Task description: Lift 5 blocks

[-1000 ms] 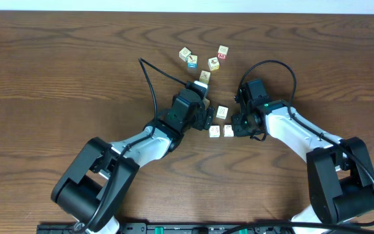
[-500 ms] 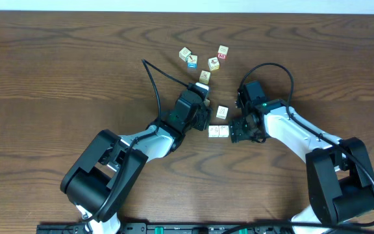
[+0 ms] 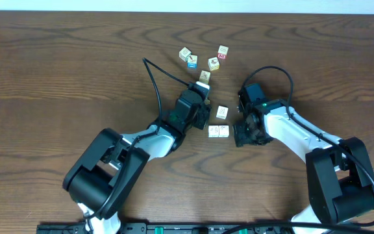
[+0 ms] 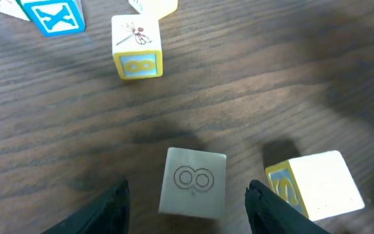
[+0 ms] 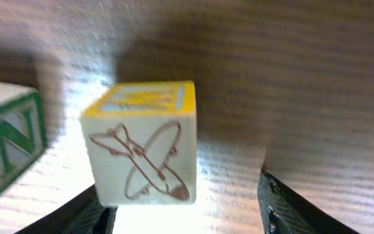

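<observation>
While their fingers stand wide apart, the left gripper point(image 4: 186, 195) brackets the ring-marked block point(image 4: 192, 175) and the right gripper point(image 5: 182, 198) the airplane block point(image 5: 141, 146).

On the tabletop point(image 4: 252, 97), a first block point(image 4: 192, 181) sits between the jaws of the left tool point(image 4: 187, 195), with a second block point(image 4: 313, 185) just right of it. A third block point(image 4: 137, 47) stands ahead, and the X cube point(image 4: 56, 14) lies farther ahead to the left. Between the jaws of the right tool point(image 5: 182, 188) sits a fourth block point(image 5: 145, 143), with a fifth block point(image 5: 8, 140) just to its left.

You've got a dark brown wood-grain table point(image 3: 57, 65) filling the overhead view. Pale strip point(image 3: 187, 5) past its far edge, wall or floor unclear. Light is even, shadows soft.
</observation>
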Motion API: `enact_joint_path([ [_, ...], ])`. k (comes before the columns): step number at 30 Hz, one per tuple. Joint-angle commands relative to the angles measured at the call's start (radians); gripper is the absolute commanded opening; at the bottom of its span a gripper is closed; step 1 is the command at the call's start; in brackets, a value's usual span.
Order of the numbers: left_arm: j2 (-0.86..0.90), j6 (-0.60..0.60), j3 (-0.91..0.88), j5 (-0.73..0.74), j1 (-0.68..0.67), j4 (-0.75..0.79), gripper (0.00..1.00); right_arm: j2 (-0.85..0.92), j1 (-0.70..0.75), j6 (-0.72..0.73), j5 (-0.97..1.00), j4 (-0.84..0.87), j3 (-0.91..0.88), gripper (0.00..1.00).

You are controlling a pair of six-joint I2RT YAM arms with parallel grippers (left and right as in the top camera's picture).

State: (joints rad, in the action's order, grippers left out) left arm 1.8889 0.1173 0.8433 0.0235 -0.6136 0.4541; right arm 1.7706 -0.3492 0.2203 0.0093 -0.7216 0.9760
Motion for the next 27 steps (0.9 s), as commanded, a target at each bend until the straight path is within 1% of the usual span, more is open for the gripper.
enact_joint_path([
  [1, 0.058, -0.02, 0.026, -0.011, 0.0, 0.008, 0.57, 0.049, -0.004, 0.011, -0.037, -0.03, -0.038, 0.64],
  [2, 0.067, -0.02, 0.027, -0.012, 0.0, 0.009, 0.55, 0.049, -0.004, 0.011, -0.037, -0.035, -0.038, 0.64],
  [4, 0.077, -0.02, 0.027, -0.012, 0.0, 0.008, 0.47, 0.049, -0.004, 0.011, -0.037, -0.045, -0.038, 0.64],
  [10, 0.08, -0.02, 0.032, -0.012, 0.0, 0.008, 0.19, 0.049, -0.004, 0.011, -0.037, -0.053, -0.038, 0.6],
  [11, 0.08, -0.02, 0.032, -0.012, 0.0, 0.008, 0.19, 0.049, -0.004, 0.011, -0.037, -0.053, -0.038, 0.59],
  [12, 0.079, -0.02, 0.034, -0.012, 0.0, 0.008, 0.13, 0.049, -0.004, 0.011, -0.037, -0.054, -0.038, 0.58],
  [16, 0.06, -0.02, 0.034, -0.012, 0.0, -0.015, 0.09, 0.048, -0.004, 0.011, -0.037, -0.05, -0.037, 0.56],
  [17, 0.047, -0.02, 0.034, -0.012, 0.0, -0.031, 0.07, 0.047, -0.004, 0.011, -0.037, -0.049, -0.037, 0.56],
  [22, -0.048, -0.02, 0.034, -0.013, 0.0, -0.143, 0.07, 0.023, -0.004, 0.006, -0.036, -0.05, -0.037, 0.54],
  [27, -0.153, -0.019, 0.034, -0.013, 0.0, -0.258, 0.07, -0.028, -0.004, 0.0, -0.032, -0.055, -0.037, 0.54],
])
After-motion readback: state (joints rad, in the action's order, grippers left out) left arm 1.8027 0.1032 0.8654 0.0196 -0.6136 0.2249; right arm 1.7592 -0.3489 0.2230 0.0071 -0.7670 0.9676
